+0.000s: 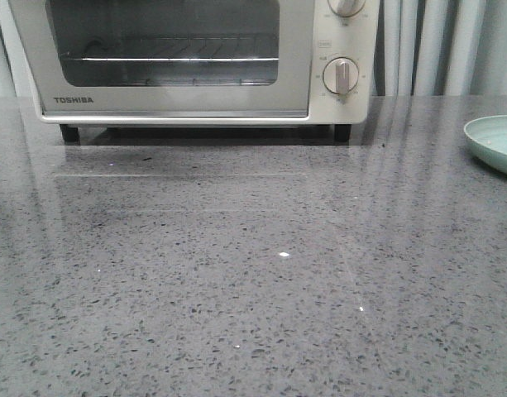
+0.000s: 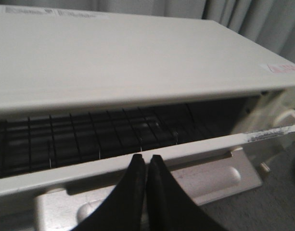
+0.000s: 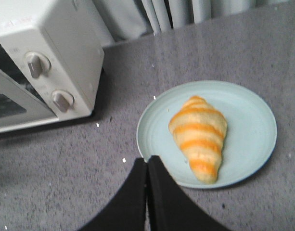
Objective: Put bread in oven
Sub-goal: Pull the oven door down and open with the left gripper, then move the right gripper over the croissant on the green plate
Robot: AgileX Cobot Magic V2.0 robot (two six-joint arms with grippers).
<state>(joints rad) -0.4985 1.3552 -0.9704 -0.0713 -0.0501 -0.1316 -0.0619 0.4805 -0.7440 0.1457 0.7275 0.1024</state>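
Observation:
The bread (image 3: pixel 199 137), a golden croissant with orange ridges, lies on a pale blue plate (image 3: pixel 253 125) in the right wrist view. My right gripper (image 3: pixel 147 160) hangs shut and empty over the table, just off the plate's near rim. The cream-white oven (image 1: pixel 179 103) stands at the back of the table. In the left wrist view its door (image 2: pixel 200 147) is tipped open a little, and the wire rack (image 2: pixel 89 139) shows through the gap. My left gripper (image 2: pixel 146 158) is shut, its tips against the door's upper edge. Neither gripper shows in the front view.
The plate (image 1: pixel 497 141) sits at the table's right edge, to the right of the oven. Two round knobs (image 3: pixel 63 100) are on the oven's right side. Grey curtains hang behind. Grey speckled tabletop (image 1: pixel 253 273) stretches in front of the oven.

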